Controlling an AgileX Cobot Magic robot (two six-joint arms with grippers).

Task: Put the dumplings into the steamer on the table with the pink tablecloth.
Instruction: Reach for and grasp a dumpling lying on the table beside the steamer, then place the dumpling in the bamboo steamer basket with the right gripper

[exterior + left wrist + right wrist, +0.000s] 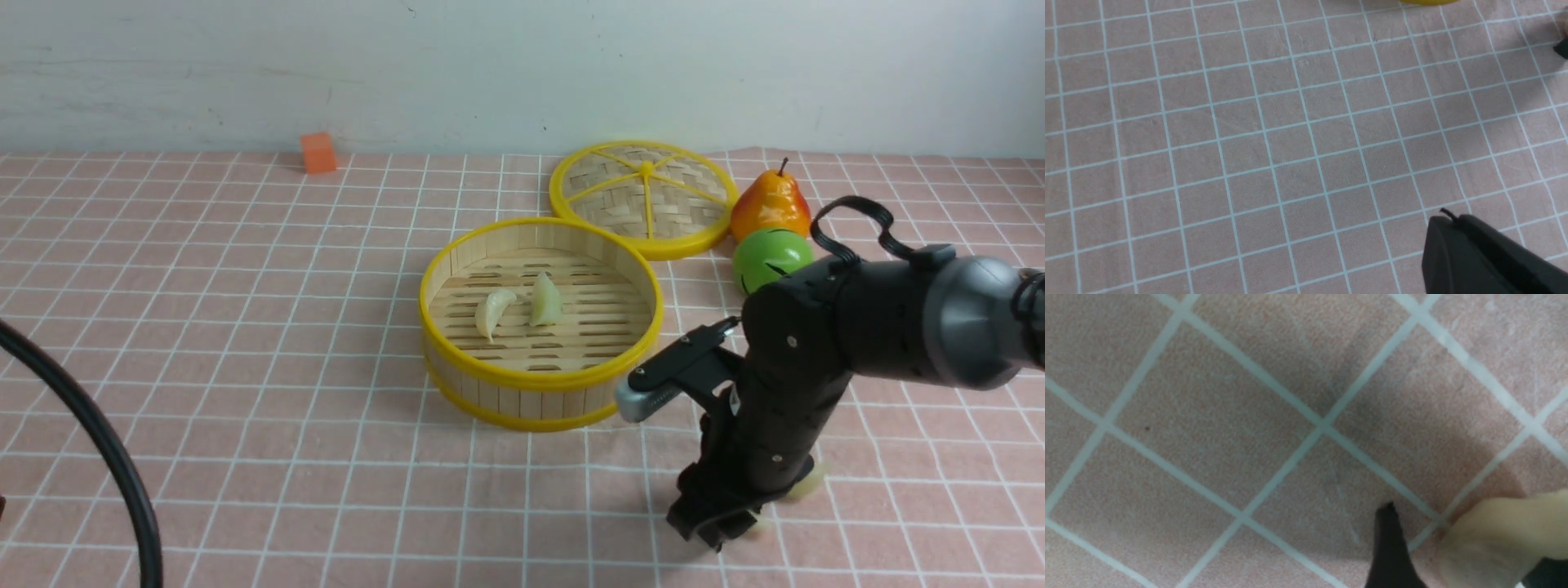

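The steamer (540, 380) stands mid-table on the pink tablecloth (245, 327), with two dumplings (494, 310) (545, 300) lying on its slats. My right gripper (718, 531) is down on the cloth in front and to the right of it. In the right wrist view the right gripper (1466, 543) is open around a pale dumpling (1494, 535); a gap shows between one black finger (1388, 547) and the dumpling. Another dumpling (808, 482) peeks out behind the arm. My left gripper (1447, 218) hangs shut and empty over bare cloth.
A flat woven lid (645, 196) lies behind the steamer. A pear (770, 204) and a green ball (770, 257) sit to the lid's right, just behind my right arm. An orange cube (318, 153) rests by the back wall. A black cable (98, 433) arcs at the left.
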